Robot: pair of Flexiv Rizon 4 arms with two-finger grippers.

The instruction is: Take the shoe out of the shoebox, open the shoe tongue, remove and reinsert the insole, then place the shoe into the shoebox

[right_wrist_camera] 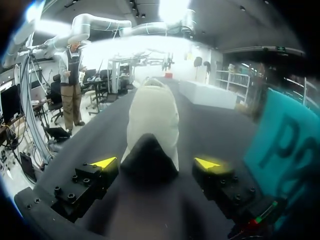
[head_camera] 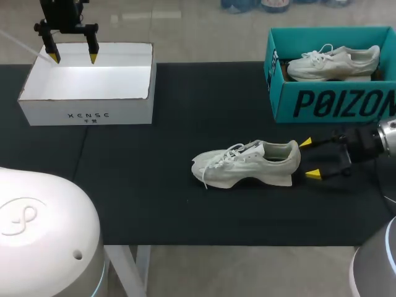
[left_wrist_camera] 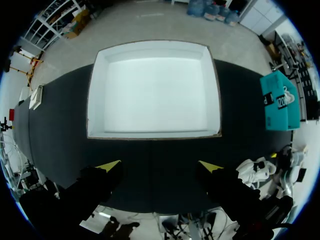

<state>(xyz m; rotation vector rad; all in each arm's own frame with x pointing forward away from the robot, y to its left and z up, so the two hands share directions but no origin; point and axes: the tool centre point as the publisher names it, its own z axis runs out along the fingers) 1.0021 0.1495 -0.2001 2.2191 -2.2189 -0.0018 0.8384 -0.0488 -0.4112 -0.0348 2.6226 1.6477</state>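
The white shoe (head_camera: 250, 163) lies on its sole on the black mat (head_camera: 142, 185). Its toe points away from the right gripper (head_camera: 309, 159), whose fingers stand spread just behind the heel, gripping nothing. Well past the shoe's toe, the left gripper (head_camera: 73, 57) hangs over a white box (head_camera: 86, 112) with its fingers apart. On the shoe's far side, near its heel, a teal shoebox (head_camera: 334, 102) holds a second shoe (head_camera: 334, 62).

With the shoe out, opening the tongue appears to be the step in hand. The next move likely calls for the right gripper to steady the heel. Only the right wrist view shows the heel centred ahead of the fingers. Only the head view shows the laces and tongue.
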